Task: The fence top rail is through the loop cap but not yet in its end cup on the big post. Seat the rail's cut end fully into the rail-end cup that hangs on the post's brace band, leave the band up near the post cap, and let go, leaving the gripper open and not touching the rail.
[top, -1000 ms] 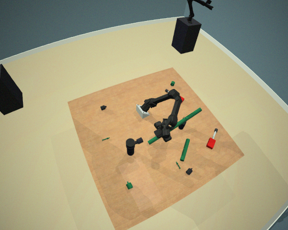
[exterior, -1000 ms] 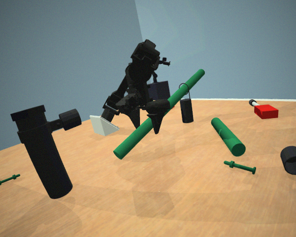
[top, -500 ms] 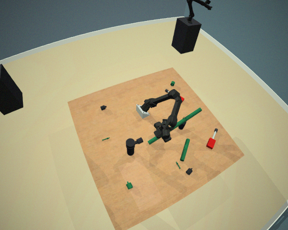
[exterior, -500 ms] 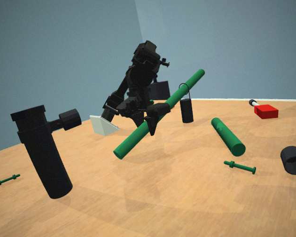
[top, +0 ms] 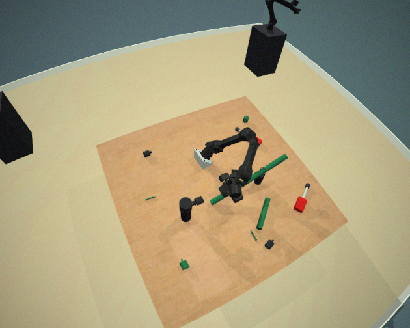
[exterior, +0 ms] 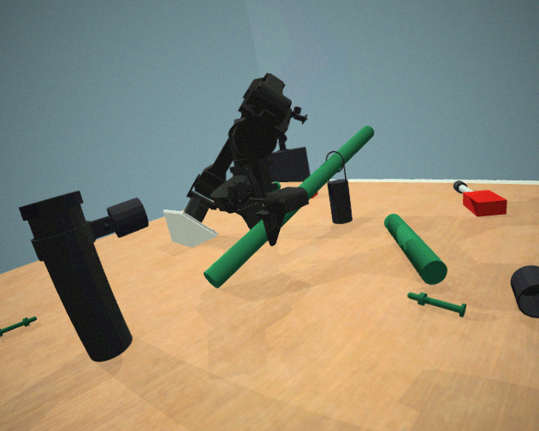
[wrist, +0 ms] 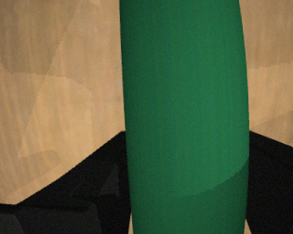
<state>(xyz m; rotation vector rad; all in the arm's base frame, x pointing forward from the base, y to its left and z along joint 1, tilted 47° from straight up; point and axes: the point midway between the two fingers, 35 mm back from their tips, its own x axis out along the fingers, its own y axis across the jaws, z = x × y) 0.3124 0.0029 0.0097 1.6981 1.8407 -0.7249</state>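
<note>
The green top rail (top: 276,162) (exterior: 234,265) (wrist: 187,84) slopes through the wire loop (exterior: 334,151) on the small black post (top: 258,179) (exterior: 340,203). Its near end is low, outside the black rail-end cup (top: 198,200) (exterior: 130,216), with a gap between them. The cup hangs from the brace band (exterior: 61,240), just under the post cap (top: 185,202) (exterior: 51,204) of the big black post (top: 185,214) (exterior: 86,292). My gripper (exterior: 263,232) (wrist: 178,139) is shut on the rail between its near end and the loop. The fingers press both sides in the wrist view.
A short green pipe (top: 263,213) (exterior: 413,250), a green bolt (top: 253,235) (exterior: 439,304) and a black cap (top: 269,244) (exterior: 534,297) lie right of the big post. Another bolt (top: 150,198) (exterior: 16,326) lies left. A red-headed mallet (top: 300,204) (exterior: 484,203) lies farther right.
</note>
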